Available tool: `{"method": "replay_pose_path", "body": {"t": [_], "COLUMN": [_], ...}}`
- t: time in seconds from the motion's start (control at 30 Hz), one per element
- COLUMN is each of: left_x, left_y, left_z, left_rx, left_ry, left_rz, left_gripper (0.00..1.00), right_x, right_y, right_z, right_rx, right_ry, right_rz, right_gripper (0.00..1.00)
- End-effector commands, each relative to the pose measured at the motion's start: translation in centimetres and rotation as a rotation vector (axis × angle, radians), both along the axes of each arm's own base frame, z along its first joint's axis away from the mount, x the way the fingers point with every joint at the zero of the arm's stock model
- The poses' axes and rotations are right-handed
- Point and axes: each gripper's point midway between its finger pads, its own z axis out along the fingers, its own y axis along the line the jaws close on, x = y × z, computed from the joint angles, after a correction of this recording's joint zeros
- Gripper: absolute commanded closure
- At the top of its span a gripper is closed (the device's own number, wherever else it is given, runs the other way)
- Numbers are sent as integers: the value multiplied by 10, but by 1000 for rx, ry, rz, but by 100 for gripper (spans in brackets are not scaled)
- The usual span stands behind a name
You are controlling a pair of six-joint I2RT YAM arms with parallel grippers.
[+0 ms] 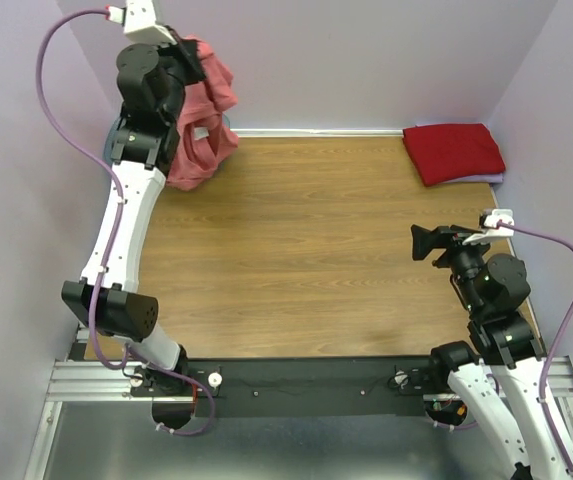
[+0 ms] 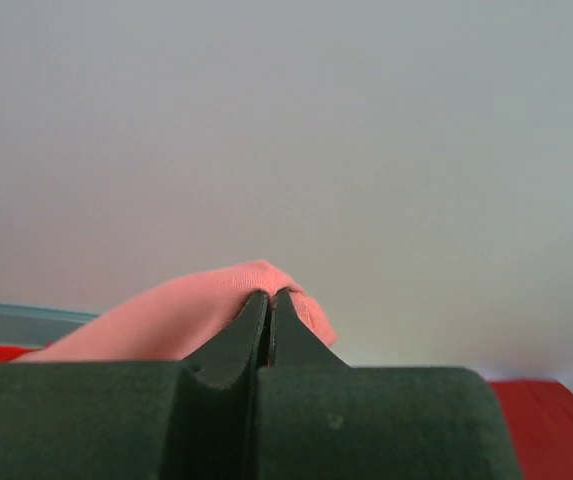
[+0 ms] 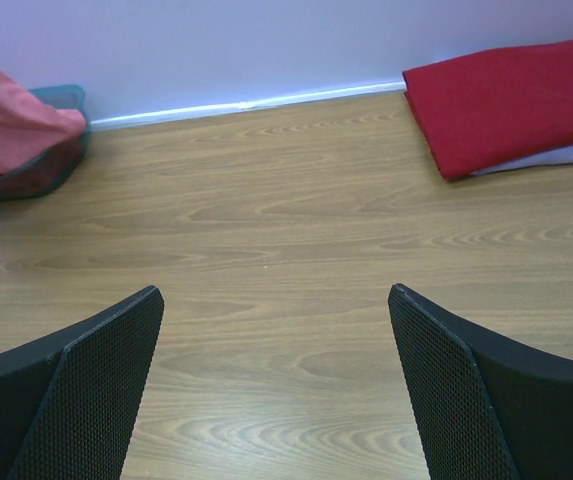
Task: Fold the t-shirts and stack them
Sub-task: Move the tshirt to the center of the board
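No text, label, brand or number can be read in any view

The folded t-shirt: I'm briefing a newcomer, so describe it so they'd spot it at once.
Start at the wooden table and go to its far right corner. There lies the dark red t-shirt, folded flat. Unlike the salmon-pink t-shirt dangling from the left hand, nothing holds it.

Reaches high toward the far left corner with the left arm (image 1: 126,215), forearm raised steeply. Holds the left gripper (image 2: 269,297) pinched tight on a fold of the salmon-pink t-shirt (image 2: 176,320). Sits folded low at the near right with the right arm (image 1: 496,300), right gripper (image 3: 274,290) pointing left, jaws spread wide.
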Motion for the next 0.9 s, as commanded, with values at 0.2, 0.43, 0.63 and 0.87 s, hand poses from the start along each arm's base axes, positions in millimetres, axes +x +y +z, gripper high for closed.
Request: {"method": "replay_pose_path", "body": {"t": [0.2, 0.43, 0.63, 0.87], "left_x": [-110, -73, -56, -91], "left_y": [-132, -178, -212, -245], "left_z": [76, 21, 1, -31], "left_rx": [51, 90, 52, 119], "left_ry": [-191, -64, 2, 51], "left_rz": [-569, -699, -809, -900], "left_gripper": [100, 100, 100, 100], "right_x": [-6, -8, -7, -6], "right_y": [3, 0, 1, 10], "right_z": [5, 9, 8, 6], "right_rx": [3, 4, 2, -1], "right_ry": [-28, -47, -42, -30], "right_rz": [24, 13, 13, 65], "right_gripper": [0, 0, 0, 0]}}
